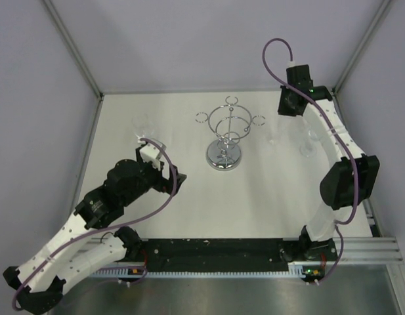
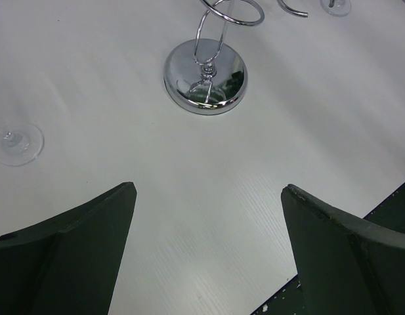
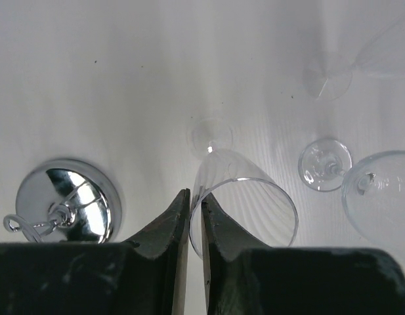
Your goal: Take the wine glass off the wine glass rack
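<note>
Beside the rack [image 1: 224, 157], your right pincer [image 3: 195, 195]: closed on the rim of one wine glass [image 3: 245, 197]. Your left pincer [image 2: 209, 189]: spread wide, holding nothing, above the bench [image 2: 189, 216].

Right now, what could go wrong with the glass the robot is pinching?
The right gripper pinches only the thin rim of the wine glass, so it might slip or crack. Another glass stands close beside it; a sideways swing could knock it over.
</note>
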Robot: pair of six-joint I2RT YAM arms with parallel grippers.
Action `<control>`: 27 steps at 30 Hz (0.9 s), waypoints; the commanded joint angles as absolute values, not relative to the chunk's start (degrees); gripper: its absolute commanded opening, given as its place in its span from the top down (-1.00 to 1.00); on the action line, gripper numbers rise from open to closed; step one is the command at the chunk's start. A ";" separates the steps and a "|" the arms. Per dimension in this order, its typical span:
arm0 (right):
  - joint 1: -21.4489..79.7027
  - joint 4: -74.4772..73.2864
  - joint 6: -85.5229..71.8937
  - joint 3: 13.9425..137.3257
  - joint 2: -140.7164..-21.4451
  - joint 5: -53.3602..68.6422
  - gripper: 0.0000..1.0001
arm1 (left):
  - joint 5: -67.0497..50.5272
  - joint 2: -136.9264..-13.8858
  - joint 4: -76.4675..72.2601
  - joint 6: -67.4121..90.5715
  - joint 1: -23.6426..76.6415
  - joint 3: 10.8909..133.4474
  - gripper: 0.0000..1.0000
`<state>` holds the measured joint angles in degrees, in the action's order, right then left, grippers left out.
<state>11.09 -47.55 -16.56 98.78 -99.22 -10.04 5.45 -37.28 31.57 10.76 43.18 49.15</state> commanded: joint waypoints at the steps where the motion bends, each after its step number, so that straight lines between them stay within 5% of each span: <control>1: 10.72 -48.07 -15.47 103.18 -100.89 -10.55 0.72 | 5.98 -37.53 30.15 10.11 42.54 48.87 -0.97; 21: 10.72 -49.13 -15.91 107.40 -102.66 -8.79 0.49 | 6.06 -37.62 30.06 10.02 41.31 48.78 -0.97; 27: 10.72 -49.66 -16.08 109.77 -100.90 -8.87 0.21 | 6.07 -37.79 29.97 10.02 40.96 48.69 -0.97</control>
<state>11.07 -49.76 -16.12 105.93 -103.37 -8.78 5.45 -37.67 31.57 10.52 41.41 49.06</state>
